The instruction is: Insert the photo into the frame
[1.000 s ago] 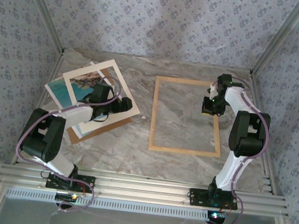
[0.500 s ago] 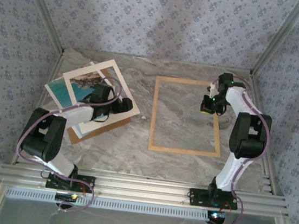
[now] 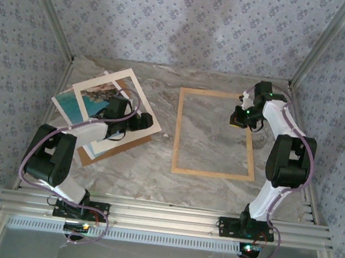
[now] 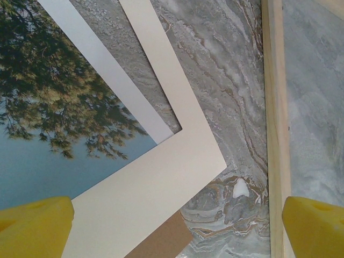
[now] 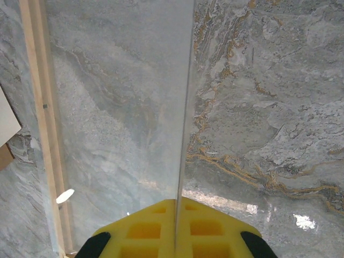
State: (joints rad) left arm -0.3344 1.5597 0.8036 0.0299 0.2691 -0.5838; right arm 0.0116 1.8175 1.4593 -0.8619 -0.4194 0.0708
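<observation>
At left of top view, photo lies under mat; left claw wide above it; right claw pinches clear pane over frame, prob. freeing it for photo.

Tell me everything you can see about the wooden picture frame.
The frame is a thin-railed rectangle of light tan wood, lying flat on the marble table, right of centre, its long sides running near to far. Marble shows through its opening; the photo lies apart, to its left. The right gripper hovers at its far right corner, shut on a clear sheet over the opening.
</observation>
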